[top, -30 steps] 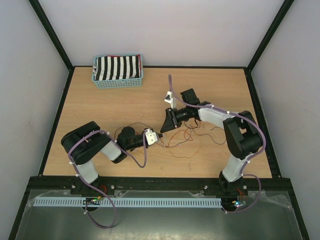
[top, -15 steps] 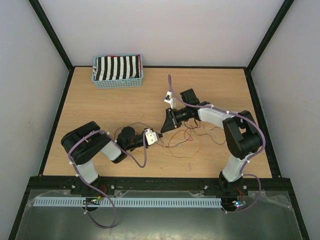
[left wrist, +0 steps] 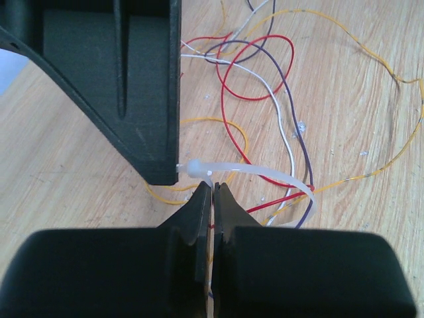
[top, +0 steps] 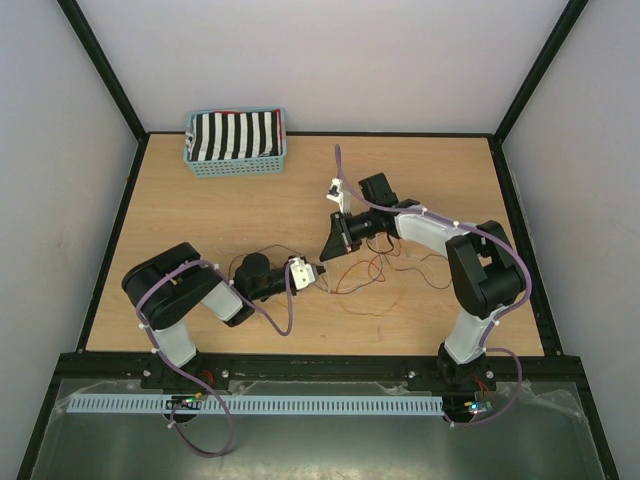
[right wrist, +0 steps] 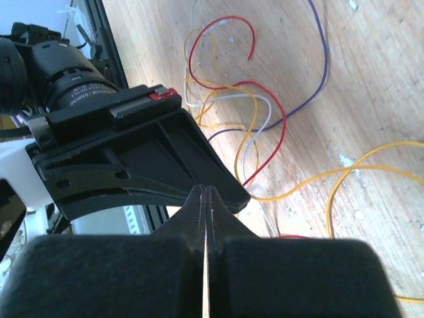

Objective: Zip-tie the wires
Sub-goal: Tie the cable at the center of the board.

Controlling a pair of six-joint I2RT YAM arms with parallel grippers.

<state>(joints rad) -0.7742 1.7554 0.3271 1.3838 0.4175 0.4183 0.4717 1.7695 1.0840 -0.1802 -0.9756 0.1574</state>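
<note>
The wires [top: 375, 268] lie loose on the wooden table in red, yellow, white and purple loops [left wrist: 255, 66] [right wrist: 265, 112]. A white zip tie [left wrist: 265, 173] curves over them, and its head shows as a pale knob [right wrist: 256, 191] in the left wrist view. My left gripper [top: 320, 272] [left wrist: 212, 187] is shut, its tips pinching the tie just under the head. My right gripper [top: 324, 256] [right wrist: 205, 191] is shut too. One of its black fingers [left wrist: 132, 86] ends right at the tie's head, which sticks out from its tip. The two grippers meet tip to tip.
A blue basket [top: 235, 168] holding striped cloth stands at the back left of the table. Wire loops trail to the right toward the right arm's base [top: 470, 340]. Black frame rails run along the table's edges.
My right gripper has closed from partly open to shut at the zip tie's head, and its wrist has shifted slightly up and left. The left arm has not moved.
</note>
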